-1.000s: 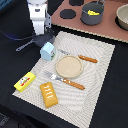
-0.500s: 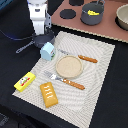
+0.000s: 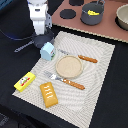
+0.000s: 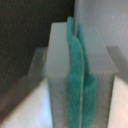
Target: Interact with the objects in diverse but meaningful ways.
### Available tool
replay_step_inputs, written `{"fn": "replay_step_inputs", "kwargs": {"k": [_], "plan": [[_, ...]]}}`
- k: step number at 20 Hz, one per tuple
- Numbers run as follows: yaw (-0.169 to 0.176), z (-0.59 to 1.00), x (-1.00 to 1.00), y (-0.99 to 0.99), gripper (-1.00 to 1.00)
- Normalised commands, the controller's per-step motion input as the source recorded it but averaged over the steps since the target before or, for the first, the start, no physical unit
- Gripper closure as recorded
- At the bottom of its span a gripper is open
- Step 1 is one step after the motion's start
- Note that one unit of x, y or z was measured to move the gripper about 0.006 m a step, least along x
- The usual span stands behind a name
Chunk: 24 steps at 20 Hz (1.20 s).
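Striped mat point(image 3: 95, 65), white carton point(image 3: 48, 50), gripper's green pads pressed together in wrist view

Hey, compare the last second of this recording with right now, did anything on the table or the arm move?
The gripper has closed. The gripper hangs by the saucepan and the small white carton just as before; its jaws are now shut. The plate, fork, knife, bread block and yellow box lie where they were.
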Motion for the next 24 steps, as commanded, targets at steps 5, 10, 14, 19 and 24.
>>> {"fn": "replay_step_inputs", "kwargs": {"k": [5, 10, 14, 19, 24], "plan": [[0.0, 0.8, -0.01, 0.14, 1.0], [0.0, 0.52, 0.0, 0.12, 1.0], [0.0, 0.46, 0.02, 0.15, 1.0], [0.0, 0.35, 0.32, 0.29, 1.0], [0.0, 0.38, 0.59, 0.57, 1.0]]}}
